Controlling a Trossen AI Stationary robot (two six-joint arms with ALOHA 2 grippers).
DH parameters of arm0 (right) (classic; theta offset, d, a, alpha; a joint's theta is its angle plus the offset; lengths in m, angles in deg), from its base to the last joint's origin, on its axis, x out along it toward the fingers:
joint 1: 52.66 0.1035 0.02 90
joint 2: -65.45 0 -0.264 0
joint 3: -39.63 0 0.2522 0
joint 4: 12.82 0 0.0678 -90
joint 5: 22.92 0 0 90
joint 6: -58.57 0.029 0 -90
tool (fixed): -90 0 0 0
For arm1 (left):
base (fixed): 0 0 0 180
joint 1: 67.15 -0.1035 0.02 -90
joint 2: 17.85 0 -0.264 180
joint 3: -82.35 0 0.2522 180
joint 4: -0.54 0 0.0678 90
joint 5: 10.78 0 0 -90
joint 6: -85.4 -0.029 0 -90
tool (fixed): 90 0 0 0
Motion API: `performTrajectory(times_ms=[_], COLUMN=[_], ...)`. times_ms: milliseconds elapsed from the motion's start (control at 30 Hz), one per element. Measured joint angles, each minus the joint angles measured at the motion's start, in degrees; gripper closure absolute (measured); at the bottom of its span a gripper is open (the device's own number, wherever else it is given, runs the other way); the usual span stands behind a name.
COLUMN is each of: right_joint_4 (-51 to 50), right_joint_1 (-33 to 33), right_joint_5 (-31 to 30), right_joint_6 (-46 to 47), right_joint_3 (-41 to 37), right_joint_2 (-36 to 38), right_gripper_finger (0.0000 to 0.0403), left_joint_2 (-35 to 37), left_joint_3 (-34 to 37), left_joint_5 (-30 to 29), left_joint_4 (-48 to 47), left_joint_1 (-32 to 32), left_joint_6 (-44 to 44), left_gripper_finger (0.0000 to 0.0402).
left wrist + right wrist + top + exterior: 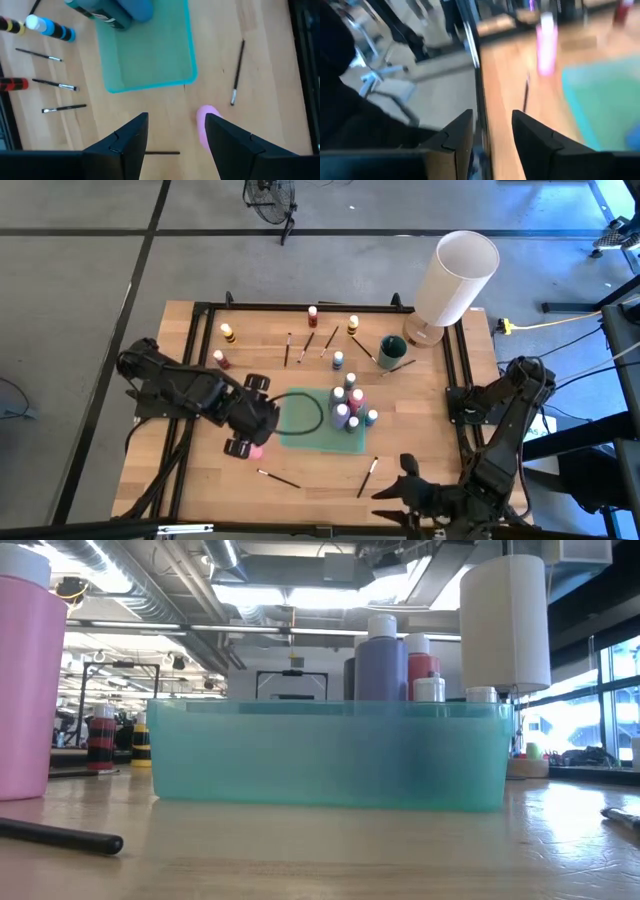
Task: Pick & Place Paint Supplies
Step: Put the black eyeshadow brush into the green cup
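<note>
Left gripper (248,442): spread, over pink bottle (256,451), nothing held.
Right gripper (392,486): parted, empty, near table's front edge.
Tray (300,432): several bottles inside.

This place looks like a robotics lab in a big industrial hall. The low view shows exposed ceiling ducts (150,600), strip lights and large windows (600,700). The wooden table (200,490) stands on a grey concrete floor (80,300) with cables.
</note>
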Motion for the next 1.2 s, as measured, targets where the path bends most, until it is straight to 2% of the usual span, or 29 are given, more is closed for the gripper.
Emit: performTrajectory(times_ms=[233,367,433,533,633,800,900,1100,1200], right_joint_4=[-17.49,-28.76,-32.9,-36.49,-36.8,-35.11,-33.9,-24.6,-19.24], right_joint_1=[-3.31,-7.23,-9.37,-12.44,-15.58,-19.29,-20.69,-22.58,-23.31], right_joint_5=[11.32,23.41,29.17,34.0,37.95,38.92,39.43,47.9,49.63], right_joint_6=[32.02,50.59,56.5,60.35,59.67,57.97,61.22,72.58,75.47], right_joint_3=[3.78,3.9,3.77,2.58,1.58,-1.02,-4.09,-12.69,-16.44], right_joint_2=[-0.38,-0.4,-0.38,-0.38,-0.38,-0.34,-0.36,-0.38,-0.38], right_gripper_finger=[0.0267,0.0267,0.0263,0.0252,0.0231,0.0182,0.0155,0.0133,0.0134], left_joint_2=[0.0,0.0,0.0,-0.02,-0.02,-0.02,0.04,1.07,1.51], left_joint_3=[0.0,0.0,0.0,0.0,0.0,0.01,0.02,0.07,0.07], left_joint_5=[-0.83,-2.35,-3.46,-5.01,-5.88,-6.75,-7.22,-11.08,-13.1], left_joint_4=[0.01,0.01,0.01,0.01,0.01,0.03,0.03,0.03,0.03], left_joint_1=[5.32,7.47,8.48,9.74,10.93,13.47,15.13,17.92,19.33], left_joint_6=[0.87,2.09,2.28,3.23,3.59,3.63,3.75,7.02,7.95], left_gripper_finger=[0.0209,0.0209,0.0208,0.0209,0.021,0.0208,0.0209,0.0212,0.0212])
